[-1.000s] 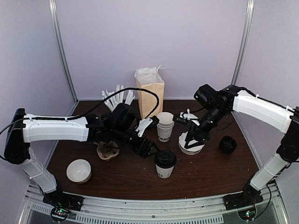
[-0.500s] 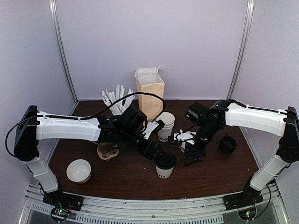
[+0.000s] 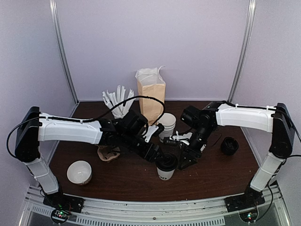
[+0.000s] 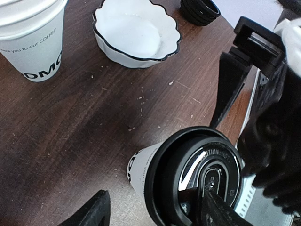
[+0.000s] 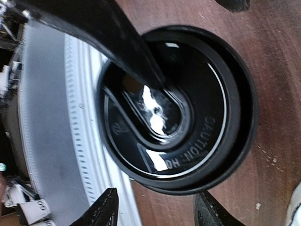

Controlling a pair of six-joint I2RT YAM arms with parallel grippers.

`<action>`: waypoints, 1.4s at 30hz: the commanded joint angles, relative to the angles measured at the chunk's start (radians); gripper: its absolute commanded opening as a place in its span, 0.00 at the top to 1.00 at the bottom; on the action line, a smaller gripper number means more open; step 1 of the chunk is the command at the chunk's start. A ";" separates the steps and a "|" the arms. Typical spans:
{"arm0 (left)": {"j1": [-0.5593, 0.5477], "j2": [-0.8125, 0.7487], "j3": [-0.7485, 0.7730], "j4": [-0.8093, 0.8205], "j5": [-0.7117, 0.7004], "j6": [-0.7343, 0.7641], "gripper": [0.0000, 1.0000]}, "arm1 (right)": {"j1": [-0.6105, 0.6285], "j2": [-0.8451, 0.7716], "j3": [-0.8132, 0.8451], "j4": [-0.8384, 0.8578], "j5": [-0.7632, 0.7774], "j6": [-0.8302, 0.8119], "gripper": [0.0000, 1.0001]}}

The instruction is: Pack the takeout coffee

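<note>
The takeout coffee (image 3: 166, 165) is a white paper cup with dark lettering and a black domed lid, standing upright at the table's front centre. My left gripper (image 3: 157, 154) is open just above its left side. In the left wrist view (image 4: 153, 214) one finger overlaps the lid (image 4: 197, 174) and the other hangs off the cup's far side over the table. My right gripper (image 3: 185, 159) is open just right of the cup. In the right wrist view (image 5: 157, 212) the lid (image 5: 188, 117) fills the frame above both fingertips. Neither gripper holds anything.
A stack of lidless cups (image 3: 166, 125) stands behind the coffee, with a brown paper bag (image 3: 150, 94) further back. A scalloped white bowl (image 4: 136, 33) lies under my right arm. Black lids (image 3: 229, 145) sit at the right. A cardboard carrier (image 3: 108, 153) and a white bowl (image 3: 79, 172) are at the left.
My right gripper left the scalloped bowl and swung left and down to the coffee cup. My left gripper lowered a little over the cup's lid.
</note>
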 commanded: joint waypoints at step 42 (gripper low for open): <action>0.004 0.034 -0.035 -0.009 -0.008 -0.045 0.33 | -0.167 0.284 0.056 0.014 -0.288 0.230 0.74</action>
